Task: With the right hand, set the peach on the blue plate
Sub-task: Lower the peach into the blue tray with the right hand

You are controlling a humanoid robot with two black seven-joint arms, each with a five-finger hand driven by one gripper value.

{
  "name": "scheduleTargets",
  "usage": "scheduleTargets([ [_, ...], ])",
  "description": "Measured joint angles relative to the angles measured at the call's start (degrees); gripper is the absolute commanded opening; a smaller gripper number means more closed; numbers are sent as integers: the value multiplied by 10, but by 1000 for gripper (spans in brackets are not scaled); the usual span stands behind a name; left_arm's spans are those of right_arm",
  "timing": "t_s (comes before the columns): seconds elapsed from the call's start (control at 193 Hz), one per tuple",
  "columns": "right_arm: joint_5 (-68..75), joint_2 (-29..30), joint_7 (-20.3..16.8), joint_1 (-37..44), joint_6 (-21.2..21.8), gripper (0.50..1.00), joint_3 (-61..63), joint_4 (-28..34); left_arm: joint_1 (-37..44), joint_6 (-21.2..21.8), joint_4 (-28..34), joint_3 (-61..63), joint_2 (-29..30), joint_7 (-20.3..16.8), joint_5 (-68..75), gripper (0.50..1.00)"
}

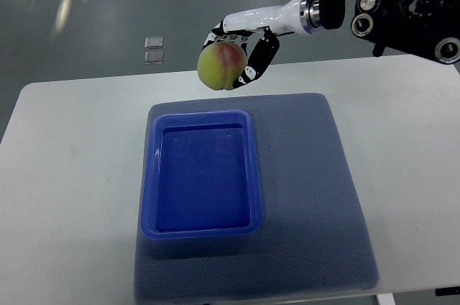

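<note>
Mid-carry, with right hand curled around the peach, aloft just past the 12 o'clock rim of the blue plate; next, probably toward 6 o'clock, lowering, then uncurling.

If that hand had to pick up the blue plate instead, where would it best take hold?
Probably by the raised rim along the blue plate's right side, coming in from the right. The plate is shallow and wide, so only its rim offers fingers an edge. The right hand holds the peach.

A white table carries a blue-grey mat under the blue plate.
</note>
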Motion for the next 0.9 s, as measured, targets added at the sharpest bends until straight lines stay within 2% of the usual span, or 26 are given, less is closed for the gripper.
scheduleTargets([
  [0.213,-14,116,-2,-73,-12,543,-4,-73,0,0,0,-1,0,0,-1,1000],
  [0.421,-58,178,-1,-131,-26,568,-8,-113,0,0,1,-1,0,0,-1,1000],
  [0.457,-63,182,-1,-138,-27,603,-9,-117,0,0,1,-1,0,0,-1,1000],
  [0.55,-69,186,-1,-153,-29,621,-13,-123,0,0,1,-1,0,0,-1,1000],
  [0.556,-69,186,-1,-154,-29,649,-13,-123,0,0,1,-1,0,0,-1,1000],
  [0.592,-70,187,-1,-157,-29,656,-14,-124,0,0,1,-1,0,0,-1,1000],
  [0.628,-72,187,-1,-162,-30,688,-14,-125,0,0,1,-1,0,0,-1,1000],
  [0.675,-76,187,-1,-167,-30,688,-15,-126,0,0,0,-1,0,0,-1,1000],
  [0.68,-76,187,-1,-167,-30,844,-15,-126,0,0,0,-1,0,0,-1,1000],
  [0.685,-76,187,-1,-167,-30,846,-15,-126,0,0,0,-1,0,0,-1,1000],
  [0.691,-77,187,-1,-168,-30,892,-15,-126,0,0,0,-1,0,0,-1,1000],
  [0.711,-78,187,-1,-169,-30,930,-15,-126,0,0,0,-1,0,0,-1,1000],
  [0.898,-81,183,-1,-168,-19,932,-9,-123,0,0,0,-1,0,0,-1,1000],
])
